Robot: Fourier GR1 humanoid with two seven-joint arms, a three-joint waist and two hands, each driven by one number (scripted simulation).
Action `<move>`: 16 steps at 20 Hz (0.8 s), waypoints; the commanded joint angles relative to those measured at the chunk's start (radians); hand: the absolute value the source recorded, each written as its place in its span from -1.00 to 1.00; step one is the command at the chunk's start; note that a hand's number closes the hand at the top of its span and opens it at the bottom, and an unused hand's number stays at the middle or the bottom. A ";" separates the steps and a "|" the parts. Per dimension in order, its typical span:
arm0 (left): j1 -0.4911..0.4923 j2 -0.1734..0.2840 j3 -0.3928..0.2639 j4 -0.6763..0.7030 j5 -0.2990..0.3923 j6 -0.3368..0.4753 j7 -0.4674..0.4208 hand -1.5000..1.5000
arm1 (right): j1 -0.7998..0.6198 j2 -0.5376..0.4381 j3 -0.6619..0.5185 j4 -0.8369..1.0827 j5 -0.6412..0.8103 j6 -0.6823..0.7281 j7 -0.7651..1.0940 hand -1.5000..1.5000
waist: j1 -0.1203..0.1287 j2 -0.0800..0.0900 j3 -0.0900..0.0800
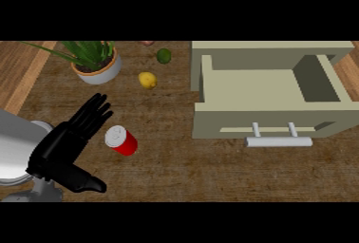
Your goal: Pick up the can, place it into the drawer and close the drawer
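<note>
I am seeing my left hand coming in from the lower left of the head view on its grey forearm, and it is lying released: the fingers are stretching straight up and away from me, the thumb is sticking out low toward the right, and nothing is sitting in the palm. Beyond the fingertips, farther from me and slightly left, a potted plant in a pale pot is standing on the wooden counter.

Just to the right of the hand's fingers the red can is resting on the counter, its pale top facing me. It is sitting close beside the hand but apart from it, with bare wood showing between them.

Farther away from the hand, up and to the right of the can, a yellow lemon is lying, and beyond that a green lime is sitting near the far edge.

Well to the right of the hand, the beige drawer is standing pulled open toward me, its inside showing bare, with a pale bar handle sticking out from its front panel.

My right hand is not showing in the view.
</note>
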 commanded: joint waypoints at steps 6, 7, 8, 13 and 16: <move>0.026 -0.020 0.023 0.147 -0.102 -0.022 -0.172 -1.00 | -0.002 0.006 -0.064 -0.039 -0.076 0.033 0.093 -1.00 | 0.003 0.000 0.000; -0.018 -0.008 0.033 0.235 -0.126 -0.033 -0.203 -1.00 | 0.008 0.048 -0.046 -0.074 -0.042 0.026 0.079 -1.00 | 0.000 0.000 0.000; 0.015 -0.016 0.033 0.262 -0.161 -0.036 -0.278 -1.00 | 0.037 -0.003 -0.108 -0.018 -0.111 0.084 0.055 -1.00 | -0.002 0.000 0.000; -0.081 0.048 0.107 0.403 -0.146 -0.055 -0.296 -1.00 | -0.050 -0.016 -0.097 -0.011 -0.067 0.047 0.102 -1.00 | 0.002 0.000 0.000; -0.070 0.026 0.088 0.525 -0.217 -0.063 -0.442 -1.00 | 0.003 0.006 -0.125 0.001 -0.074 0.118 0.060 -1.00 | -0.001 0.000 0.000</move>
